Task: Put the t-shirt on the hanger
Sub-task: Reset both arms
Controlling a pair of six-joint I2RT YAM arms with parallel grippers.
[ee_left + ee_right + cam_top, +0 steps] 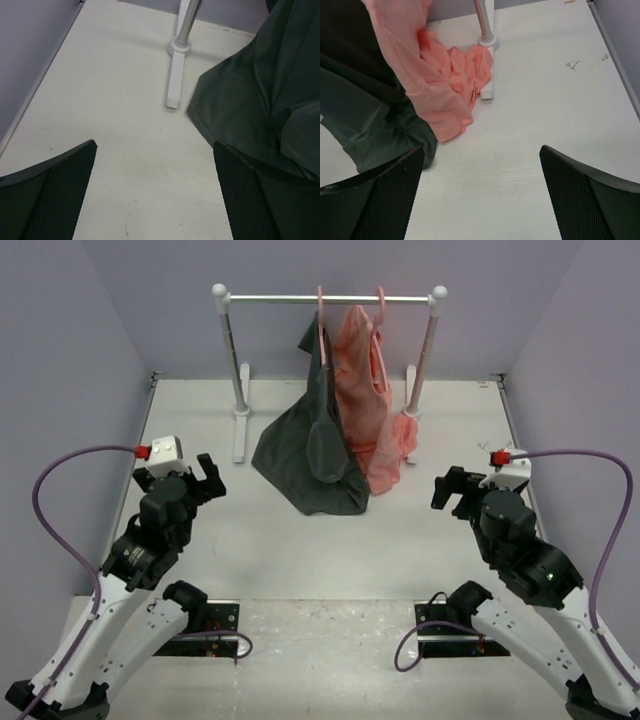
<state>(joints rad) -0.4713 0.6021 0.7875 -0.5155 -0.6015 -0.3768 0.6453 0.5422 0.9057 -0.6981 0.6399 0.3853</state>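
Observation:
The dark charcoal t-shirt [312, 455] hangs from a thin pink hanger [321, 332] on the rack bar, and its lower part spreads onto the table. It also shows in the left wrist view [255, 95] and in the right wrist view [355, 120]. My left gripper [205, 480] is open and empty, left of the shirt and apart from it; in its own view [155, 187] bare table lies between the fingers [52, 197]. My right gripper [450, 492] is open and empty, right of the garments; it shows in its own view [482, 192].
A white clothes rack [330, 298] stands at the back, its feet on the table [175, 82] [488, 75]. A salmon-pink garment [365, 400] hangs on a second pink hanger [380, 306] beside the t-shirt and pools on the table [445, 75]. Lilac walls close in three sides.

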